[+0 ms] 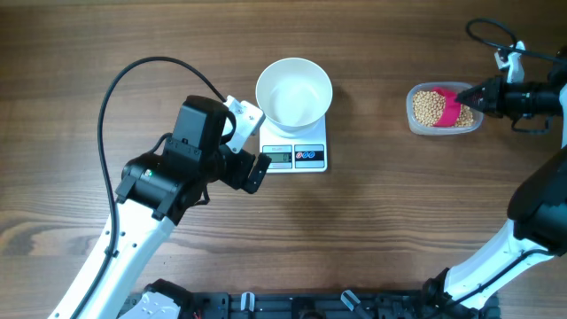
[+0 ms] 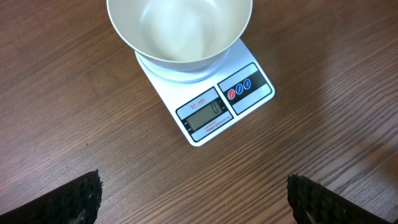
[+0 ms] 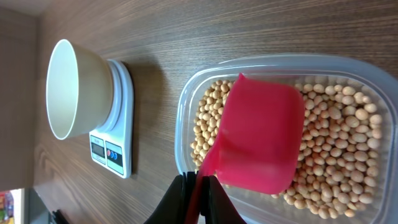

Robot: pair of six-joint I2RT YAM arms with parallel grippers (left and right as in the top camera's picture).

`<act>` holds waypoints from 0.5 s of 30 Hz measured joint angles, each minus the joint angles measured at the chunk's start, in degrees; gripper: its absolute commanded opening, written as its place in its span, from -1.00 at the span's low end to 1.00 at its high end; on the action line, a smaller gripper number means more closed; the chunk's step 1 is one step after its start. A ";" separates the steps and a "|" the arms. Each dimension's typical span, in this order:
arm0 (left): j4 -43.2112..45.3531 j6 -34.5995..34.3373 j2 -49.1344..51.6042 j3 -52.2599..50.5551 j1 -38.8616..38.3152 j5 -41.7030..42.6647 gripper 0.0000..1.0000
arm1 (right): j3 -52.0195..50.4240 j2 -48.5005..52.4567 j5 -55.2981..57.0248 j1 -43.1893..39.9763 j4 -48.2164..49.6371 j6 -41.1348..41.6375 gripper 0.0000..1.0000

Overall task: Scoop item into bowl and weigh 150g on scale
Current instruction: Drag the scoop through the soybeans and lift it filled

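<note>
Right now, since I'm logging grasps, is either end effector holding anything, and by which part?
The right end effector grips the pink scoop by its handle; the left end effector is open, holding nothing.

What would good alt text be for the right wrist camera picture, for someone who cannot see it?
The closed right gripper holds a pink scoop by its handle, over tan beans in a clear plastic tub. Beyond it on the wooden table, an empty white bowl sits on a small white scale.
</note>
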 measured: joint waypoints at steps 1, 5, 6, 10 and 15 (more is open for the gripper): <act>0.00 0.00 0.00 0.00 0.00 0.02 1.00 | 0.00 0.13 -0.22 0.09 0.00 0.00 -0.92; 0.00 0.00 0.00 0.00 0.00 0.00 1.00 | 0.00 0.28 -0.66 1.40 0.15 0.00 -0.91; 0.00 0.00 0.00 0.00 0.00 0.00 1.00 | 0.00 0.28 -0.81 1.42 0.15 0.00 -0.91; 0.00 0.00 0.00 0.00 0.00 0.02 1.00 | 0.00 0.79 -2.38 0.37 -0.26 0.00 -0.91; 0.00 0.00 0.00 0.00 0.00 0.02 1.00 | 0.00 1.31 -3.63 -2.14 -0.85 -0.37 -0.92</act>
